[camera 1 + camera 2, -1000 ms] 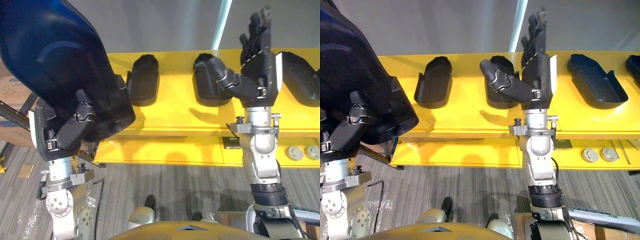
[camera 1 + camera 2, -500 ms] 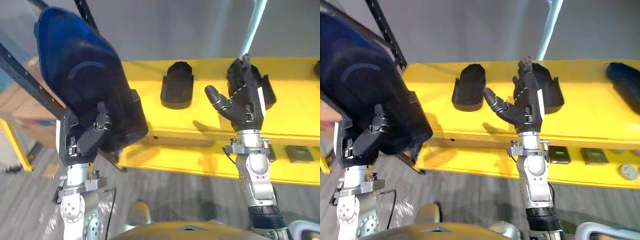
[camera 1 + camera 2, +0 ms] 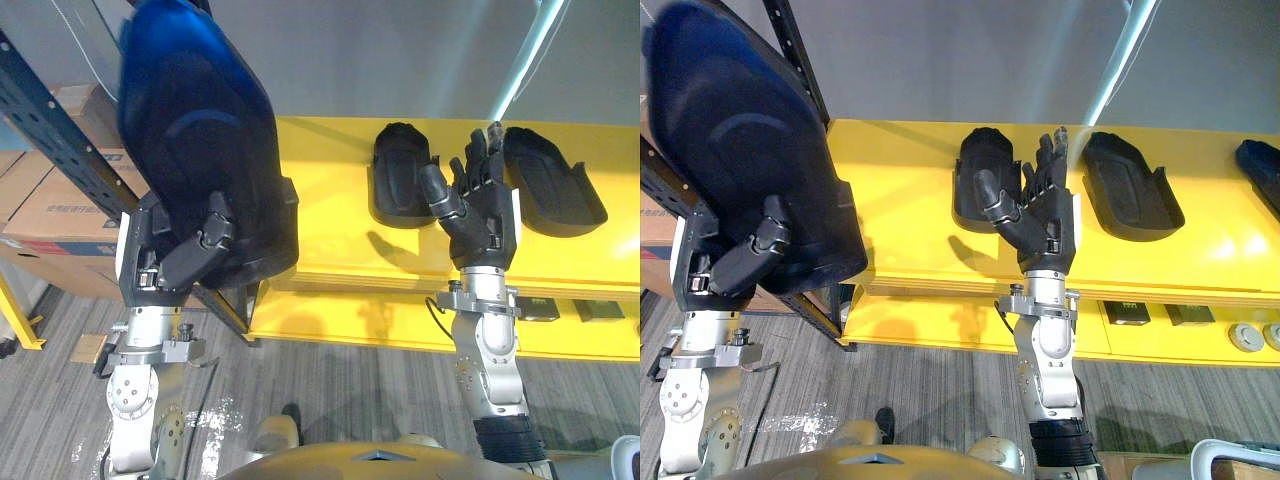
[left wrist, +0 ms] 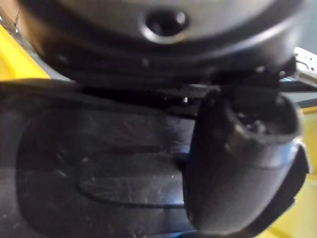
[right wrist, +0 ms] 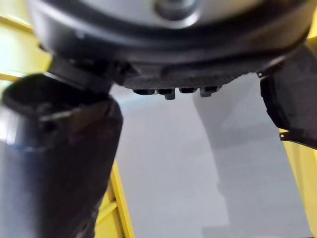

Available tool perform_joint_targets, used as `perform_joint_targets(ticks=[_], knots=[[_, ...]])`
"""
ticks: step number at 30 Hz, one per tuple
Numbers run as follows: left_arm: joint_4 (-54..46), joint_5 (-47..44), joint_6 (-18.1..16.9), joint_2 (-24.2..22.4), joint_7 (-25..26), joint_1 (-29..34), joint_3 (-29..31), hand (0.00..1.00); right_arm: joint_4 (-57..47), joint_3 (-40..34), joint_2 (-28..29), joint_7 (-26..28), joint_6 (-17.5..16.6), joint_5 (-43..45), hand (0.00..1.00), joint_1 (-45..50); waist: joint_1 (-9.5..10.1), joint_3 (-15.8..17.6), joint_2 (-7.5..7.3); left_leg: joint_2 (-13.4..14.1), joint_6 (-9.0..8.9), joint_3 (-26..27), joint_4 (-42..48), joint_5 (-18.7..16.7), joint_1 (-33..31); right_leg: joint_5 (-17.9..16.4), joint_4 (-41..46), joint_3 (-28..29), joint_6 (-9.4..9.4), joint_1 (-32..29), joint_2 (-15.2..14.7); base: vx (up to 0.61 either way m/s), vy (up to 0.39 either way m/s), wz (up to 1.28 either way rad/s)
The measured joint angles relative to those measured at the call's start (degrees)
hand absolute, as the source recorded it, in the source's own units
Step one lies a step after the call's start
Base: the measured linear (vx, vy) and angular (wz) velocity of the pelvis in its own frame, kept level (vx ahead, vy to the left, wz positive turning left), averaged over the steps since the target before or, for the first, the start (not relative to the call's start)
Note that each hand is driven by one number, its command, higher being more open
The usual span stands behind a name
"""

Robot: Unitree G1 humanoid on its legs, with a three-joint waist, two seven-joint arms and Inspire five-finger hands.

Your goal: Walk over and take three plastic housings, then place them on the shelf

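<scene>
one housing up, at least three more waiting
left hand (image 3: 180, 255) is clamped round the big dark housing (image 3: 200, 130). right hand (image 3: 485, 225) is spread and empty, in front of the middle housing (image 3: 400, 185) and right housing (image 3: 550, 180) on the yellow counter (image 3: 320, 190). my guess for the next move: carry it to the shelf rack (image 3: 50, 120).

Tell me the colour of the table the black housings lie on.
Bright yellow; the table shows best in the right eye view.

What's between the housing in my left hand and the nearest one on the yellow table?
Nothing but bare yellow table between the held housing and the nearest table housing, in the right eye view.
</scene>
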Motion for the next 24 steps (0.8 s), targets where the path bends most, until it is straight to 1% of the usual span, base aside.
perform_joint_targets(ticks=[2,5,6,7,9,10,11,12,14,15,17,19,21,23,24], knots=[[-0.30,0.41,-0.01,-0.98,1.42,-0.05,-1.79,0.00,-0.07,-1.00,-0.19,0.16,0.00,0.00,1.00,-0.02,0.15,-0.01,-0.03,0.27,-0.39,0.10,-0.42,0.36,0.00,0.01,-2.11,-0.03,-0.01,0.85,0.64,0.01,-0.049,0.01],[-0.30,0.88,0.03,-2.01,3.66,0.10,-4.80,0.00,-0.99,-1.78,-0.62,-0.06,0.01,-0.14,1.00,-0.01,-0.12,0.00,-0.06,0.53,-1.06,-0.23,-3.59,2.57,0.26,-0.03,-4.28,-0.04,-0.09,1.15,1.48,-0.04,-0.063,0.08],[-0.30,0.84,0.03,-2.26,3.81,0.22,-5.25,0.00,-1.84,-2.00,-0.69,-0.03,0.00,-0.11,1.00,-0.04,-0.49,0.03,-0.09,0.59,-1.43,-0.19,-5.92,3.89,0.55,-0.63,-5.44,0.09,-1.03,1.19,1.89,-0.07,-0.063,0.08],[-0.30,0.83,0.03,-2.30,3.81,0.24,-5.26,0.00,-1.99,-2.02,-0.82,-0.03,0.00,-0.11,1.00,-0.06,-0.69,0.02,-0.08,0.70,-1.59,-0.17,-6.84,4.36,0.69,-0.75,-5.87,0.14,-1.19,1.19,2.14,-0.08,-0.066,0.05],[-0.30,0.86,0.03,-2.55,4.32,0.37,-5.23,0.00,-2.00,-2.01,-1.46,-0.07,0.03,-0.07,1.00,-0.11,-0.87,0.07,0.00,1.56,-2.03,0.15,-10.17,6.49,1.84,-0.87,-6.00,0.59,-1.32,0.60,3.11,-0.08,-0.070,-0.07],[-0.30,0.89,0.03,-2.65,4.92,0.37,-5.24,0.00,-2.14,-2.11,-1.78,-0.07,0.03,-0.04,1.00,-0.12,-0.94,0.09,-0.03,2.03,-2.32,0.34,-11.54,7.42,2.30,-1.13,-6.01,0.81,-1.73,0.31,3.63,-0.07,-0.068,-0.11],[-0.30,0.88,0.04,-2.70,5.28,0.47,-5.20,0.00,-2.17,-2.16,-1.84,-0.04,0.03,-0.04,1.00,-0.12,-0.96,0.09,-0.03,2.27,-2.42,0.49,-12.24,7.76,2.63,-1.15,-6.02,0.96,-1.76,0.25,3.92,-0.06,-0.062,-0.09],[-0.30,0.81,0.04,-2.96,5.76,0.78,-5.05,0.00,-2.31,-2.30,-1.84,0.14,0.03,-0.02,1.00,-0.09,-1.07,0.09,-0.04,2.59,-2.62,0.58,-12.23,7.94,2.72,-1.22,-6.01,1.15,-1.77,0.22,4.25,-0.05,-0.051,-0.11],[-0.30,0.53,0.03,-3.21,6.23,1.92,-4.82,0.00,-2.95,-2.41,-1.85,0.79,0.03,-0.03,1.00,-0.04,-0.89,0.12,-0.02,3.19,-2.85,0.75,-8.22,6.20,1.09,-1.34,-5.68,1.86,-1.69,-0.22,4.46,-0.03,-0.036,-0.15],[-0.25,0.69,0.03,-3.30,6.73,2.83,-4.75,0.00,-3.09,-2.42,-2.27,1.31,0.03,-0.04,1.00,-0.04,-0.74,0.27,0.14,3.78,-2.96,0.46,-3.47,4.22,-0.71,-1.34,-5.42,2.37,-1.54,-0.24,4.70,-0.01,-0.021,-0.17],[-0.19,1.24,0.03,-3.67,7.40,3.36,-4.44,0.00,-3.07,-2.62,-2.95,1.72,0.08,-0.10,1.00,-0.04,-0.42,0.43,0.29,4.53,-3.07,0.62,-0.40,3.39,-1.57,-1.43,-4.60,3.20,-1.42,-0.41,4.96,-0.02,-0.027,-0.18],[-0.20,2.87,0.00,-4.49,7.80,3.42,-3.50,0.00,-3.07,-3.49,-2.97,2.54,0.06,-0.29,1.00,-0.10,-0.68,0.55,0.70,5.10,-2.94,0.44,-0.91,3.48,-1.22,-2.06,-3.90,3.26,-1.68,-0.59,4.93,-0.05,-0.022,-0.03],[0.05,3.86,0.00,-4.81,8.66,3.62,-2.73,0.00,-3.05,-4.58,-2.97,3.17,0.06,-1.19,1.00,0.34,-1.03,0.82,1.09,4.86,-2.73,0.45,-2.30,4.09,-0.26,-3.11,-2.27,3.94,-1.50,-1.47,4.67,-0.09,0.002,-0.08],[0.12,5.52,0.00,-4.81,9.70,3.61,-2.38,0.00,-3.07,-5.16,-2.99,3.69,0.03,-1.09,1.00,0.68,-1.29,0.75,1.21,4.07,-2.66,1.21,-6.10,5.89,1.85,-3.70,-1.30,4.29,-0.90,-1.77,3.99,-0.09,0.005,-0.08],[0.11,7.28,0.01,-4.77,10.05,3.35,-2.39,0.00,-3.08,-5.82,-2.97,3.48,-0.06,-0.89,1.00,0.90,-1.71,0.55,1.55,3.15,-2.49,1.77,-10.37,7.66,3.87,-3.68,-1.09,4.28,-0.57,-1.83,3.27,-0.07,0.022,0.03]])
